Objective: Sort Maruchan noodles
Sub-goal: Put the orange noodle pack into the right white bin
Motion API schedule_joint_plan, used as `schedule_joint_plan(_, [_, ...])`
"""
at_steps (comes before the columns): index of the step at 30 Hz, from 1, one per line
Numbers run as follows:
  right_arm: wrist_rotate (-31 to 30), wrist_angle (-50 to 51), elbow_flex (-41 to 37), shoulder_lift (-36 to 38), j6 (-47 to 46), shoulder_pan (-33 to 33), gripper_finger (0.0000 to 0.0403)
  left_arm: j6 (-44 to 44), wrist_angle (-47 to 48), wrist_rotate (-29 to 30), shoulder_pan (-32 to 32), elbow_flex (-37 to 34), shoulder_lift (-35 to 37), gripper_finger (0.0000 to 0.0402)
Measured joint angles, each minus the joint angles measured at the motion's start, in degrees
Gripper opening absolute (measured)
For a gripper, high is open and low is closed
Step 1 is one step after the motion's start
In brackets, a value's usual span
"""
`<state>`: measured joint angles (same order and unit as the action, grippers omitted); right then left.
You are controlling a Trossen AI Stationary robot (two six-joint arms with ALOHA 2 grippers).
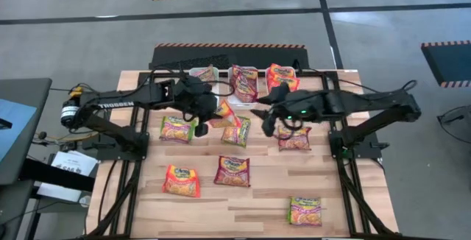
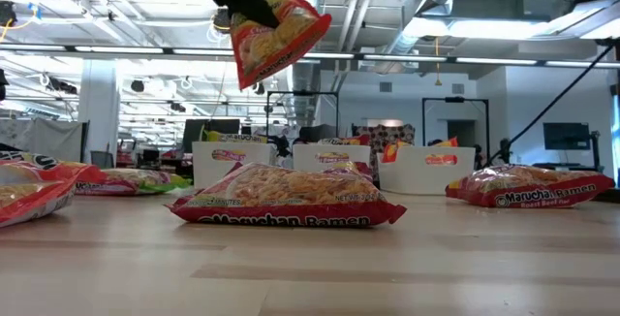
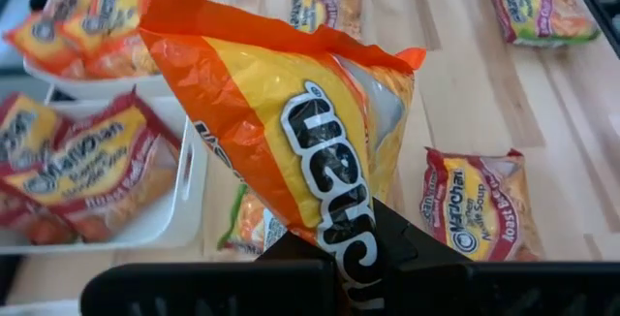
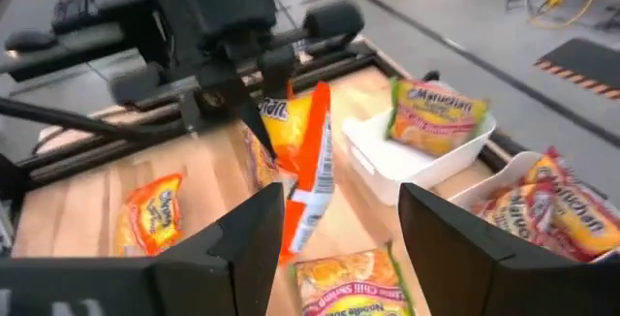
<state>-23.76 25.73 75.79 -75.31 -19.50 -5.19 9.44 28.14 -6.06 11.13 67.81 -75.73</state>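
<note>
Maruchan noodles, orange-trim packet (image 3: 291,142), pinched at one edge by left gripper (image 1: 208,112), fingers closed on it, dangling clear of the wood table (image 1: 257,196) near upper centre of high view. Lifted probably for carry to a white bin (image 1: 243,71) along the top edge; three bins there, each already with packets, far-right one (image 1: 282,74) holding orange ones, likely the match. Right gripper (image 1: 262,118) just right of the packet, jaws wide apart, empty, facing it, maybe for a handover. Loose packets (image 1: 235,171) scattered on the table: one directly below (image 1: 237,131), others lower left, lower right, centre. Right arm sits between packet and right bin, possible obstruction.
</note>
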Motion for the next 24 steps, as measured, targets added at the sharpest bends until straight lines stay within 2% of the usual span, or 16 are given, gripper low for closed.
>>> schedule_joint_plan(10, [5.17, -13.31, 0.17, -9.46, -1.47, 2.86, 0.0232, 6.23, -2.16, 1.18, -1.79, 0.00, -0.01, 0.0000])
schedule_joint_plan(15, [6.06, -15.18, 0.11, -12.77, -4.30, 4.40, 0.0232, 7.52, -2.29, 1.21, -1.78, 0.00, -0.01, 0.0000])
schedule_joint_plan(19, [9.56, -16.83, 0.11, -14.88, -6.12, 5.03, 0.0232, 8.88, -2.07, 1.46, -1.78, 0.00, -0.01, 0.0000])
schedule_joint_plan(24, [10.02, -18.38, 0.15, -17.74, -9.76, 5.35, 0.0228, 9.11, -1.61, 1.44, -1.78, -0.08, -0.03, 0.0000])
